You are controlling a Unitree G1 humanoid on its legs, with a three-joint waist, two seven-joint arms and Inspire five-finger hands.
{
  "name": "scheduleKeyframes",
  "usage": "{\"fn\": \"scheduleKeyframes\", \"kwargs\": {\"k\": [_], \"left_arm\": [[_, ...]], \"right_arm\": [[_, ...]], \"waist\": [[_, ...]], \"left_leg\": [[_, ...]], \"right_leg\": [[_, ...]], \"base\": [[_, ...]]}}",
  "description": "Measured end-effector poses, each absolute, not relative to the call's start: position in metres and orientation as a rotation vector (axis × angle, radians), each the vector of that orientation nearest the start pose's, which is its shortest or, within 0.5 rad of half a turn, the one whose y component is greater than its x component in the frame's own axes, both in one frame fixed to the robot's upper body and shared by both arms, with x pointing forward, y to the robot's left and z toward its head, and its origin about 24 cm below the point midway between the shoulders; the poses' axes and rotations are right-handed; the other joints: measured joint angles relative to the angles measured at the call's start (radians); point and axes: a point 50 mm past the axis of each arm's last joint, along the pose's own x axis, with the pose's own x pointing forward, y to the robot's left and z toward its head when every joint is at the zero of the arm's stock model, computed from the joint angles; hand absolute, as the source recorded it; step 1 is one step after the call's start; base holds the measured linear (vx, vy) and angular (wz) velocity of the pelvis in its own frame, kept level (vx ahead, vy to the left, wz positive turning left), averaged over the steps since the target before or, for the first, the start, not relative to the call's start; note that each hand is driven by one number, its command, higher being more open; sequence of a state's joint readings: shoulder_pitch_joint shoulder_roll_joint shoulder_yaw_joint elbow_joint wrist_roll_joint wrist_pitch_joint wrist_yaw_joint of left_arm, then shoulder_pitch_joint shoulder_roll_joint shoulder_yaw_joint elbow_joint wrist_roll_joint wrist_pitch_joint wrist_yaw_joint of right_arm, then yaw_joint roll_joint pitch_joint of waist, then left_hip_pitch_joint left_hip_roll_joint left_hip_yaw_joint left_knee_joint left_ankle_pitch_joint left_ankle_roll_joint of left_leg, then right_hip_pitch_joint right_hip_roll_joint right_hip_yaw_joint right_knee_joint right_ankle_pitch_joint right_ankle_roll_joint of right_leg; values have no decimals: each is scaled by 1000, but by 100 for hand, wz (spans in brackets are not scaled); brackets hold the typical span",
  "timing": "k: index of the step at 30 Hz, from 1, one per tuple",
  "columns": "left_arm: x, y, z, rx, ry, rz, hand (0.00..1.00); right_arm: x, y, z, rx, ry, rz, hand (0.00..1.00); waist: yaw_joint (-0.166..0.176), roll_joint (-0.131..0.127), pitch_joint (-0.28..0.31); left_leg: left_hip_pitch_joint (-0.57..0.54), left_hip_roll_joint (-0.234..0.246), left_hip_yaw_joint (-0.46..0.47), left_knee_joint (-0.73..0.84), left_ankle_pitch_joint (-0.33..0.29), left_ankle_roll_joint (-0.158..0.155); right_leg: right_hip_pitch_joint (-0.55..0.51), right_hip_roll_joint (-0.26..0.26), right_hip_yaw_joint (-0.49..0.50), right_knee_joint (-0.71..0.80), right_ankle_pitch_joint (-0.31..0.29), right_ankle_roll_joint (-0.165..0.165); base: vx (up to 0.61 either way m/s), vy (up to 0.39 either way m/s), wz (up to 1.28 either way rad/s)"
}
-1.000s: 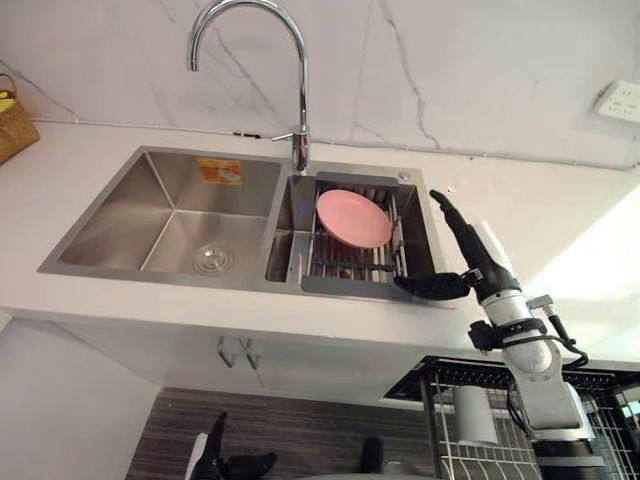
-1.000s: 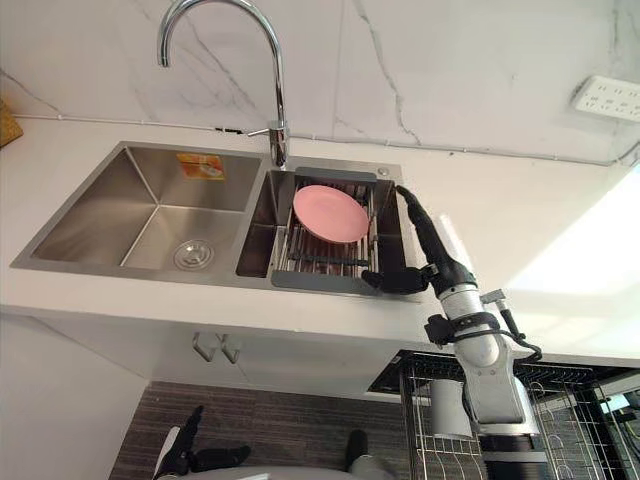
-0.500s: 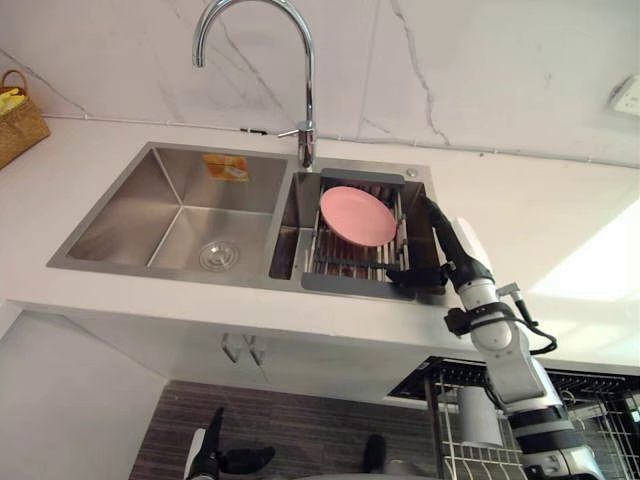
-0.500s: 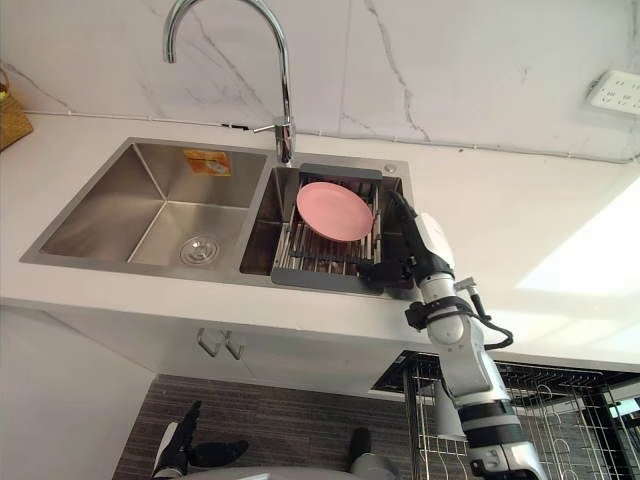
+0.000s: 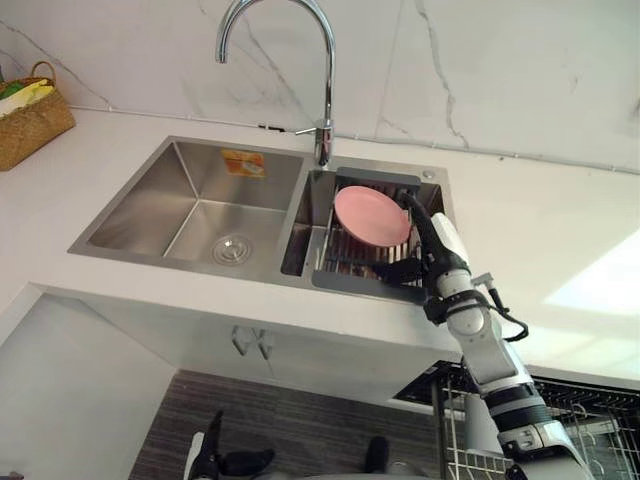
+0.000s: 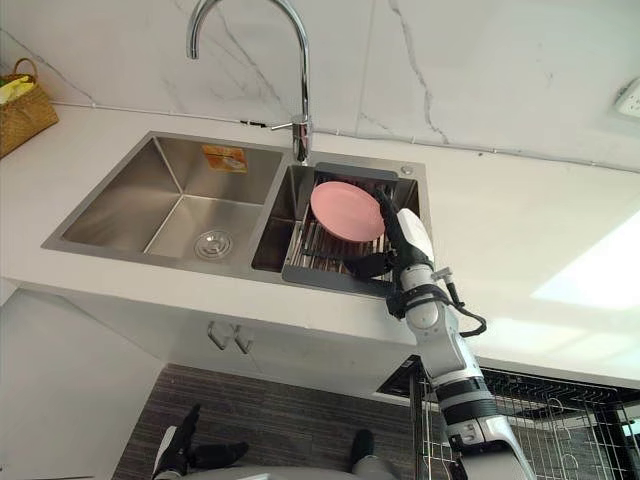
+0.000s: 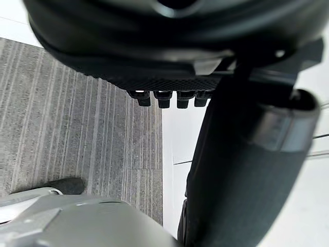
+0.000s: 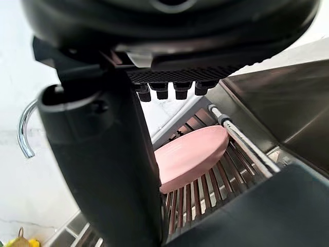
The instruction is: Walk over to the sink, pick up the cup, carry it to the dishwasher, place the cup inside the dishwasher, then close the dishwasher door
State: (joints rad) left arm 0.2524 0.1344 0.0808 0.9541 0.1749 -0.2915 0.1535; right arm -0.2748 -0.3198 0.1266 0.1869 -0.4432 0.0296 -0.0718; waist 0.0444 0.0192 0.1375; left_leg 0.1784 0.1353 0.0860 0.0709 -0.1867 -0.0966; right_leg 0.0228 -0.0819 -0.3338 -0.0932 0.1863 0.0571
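Right hand (image 5: 430,255) has moved in over the dish rack (image 5: 345,262), open and empty beside the pink plate (image 5: 371,215). Judged mid-reach; next it must close on the plate.

Both head eyes look steeply down from in front of and above the sink (image 5: 150,195), facing the marble wall (image 5: 480,70) behind it. Set slightly apart, they share the whole sink, its tap (image 5: 328,90), the pink plate (image 6: 347,210) in the sink's right basin and the right hand (image 5: 432,245) beside it. The right wrist camera peers along its hand, very close, into that basin, sharing the plate. The left wrist camera looks past the left hand (image 7: 169,31) at floor (image 7: 77,118) below the sink.
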Motion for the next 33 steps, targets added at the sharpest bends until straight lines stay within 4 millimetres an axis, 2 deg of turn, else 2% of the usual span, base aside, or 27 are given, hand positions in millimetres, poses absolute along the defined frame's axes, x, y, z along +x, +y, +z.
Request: {"fn": "scheduleKeyframes", "kwargs": {"k": [5,10,16,17,20,27,31,33], "left_arm": [[68,221,-146,298,898,199,100],[70,221,-146,298,893,198,100],[71,221,-146,285,901,213,100],[72,221,-146,283,904,218,100],[72,221,-146,279,906,224,100],[72,220,-147,280,919,242,100],[72,218,-147,282,916,257,100],[73,217,-147,288,914,269,100]], "right_arm": [[312,-168,80,-887,-116,64,100],[321,-158,84,-966,-111,95,100],[331,-158,76,-1010,-20,87,100],[332,-158,74,-1020,-4,81,0],[336,-163,68,-1048,50,50,0],[344,-174,71,-1156,92,-115,0],[344,-173,74,-1182,43,-204,0],[346,-170,82,-1189,-31,-282,0]], "waist": [[3,-1,0],[19,-2,2],[30,-8,5],[32,-10,6],[36,-14,9],[42,-15,10],[49,-14,12],[51,-14,13]], "left_leg": [[-3,-2,-6,0,2,1],[-6,-4,-12,0,5,3],[-11,-7,-23,-2,9,4],[-11,-7,-23,-2,9,4],[-12,-8,-24,-2,10,4],[-12,-15,-35,-9,17,4],[-12,-15,-36,-10,18,4],[-12,-16,-36,-10,18,4]], "right_leg": [[0,-3,-5,0,0,0],[0,-5,-10,0,0,0],[0,-9,-23,0,0,0],[0,-9,-23,0,0,0],[1,-11,-24,0,1,0],[1,-18,-29,0,2,2],[1,-18,-29,0,2,2],[1,-19,-29,0,2,2]], "base": [[-5,6,2],[-14,8,3],[-11,13,6],[0,0,0],[0,0,0],[-11,8,2],[0,0,0],[0,0,0]]}}
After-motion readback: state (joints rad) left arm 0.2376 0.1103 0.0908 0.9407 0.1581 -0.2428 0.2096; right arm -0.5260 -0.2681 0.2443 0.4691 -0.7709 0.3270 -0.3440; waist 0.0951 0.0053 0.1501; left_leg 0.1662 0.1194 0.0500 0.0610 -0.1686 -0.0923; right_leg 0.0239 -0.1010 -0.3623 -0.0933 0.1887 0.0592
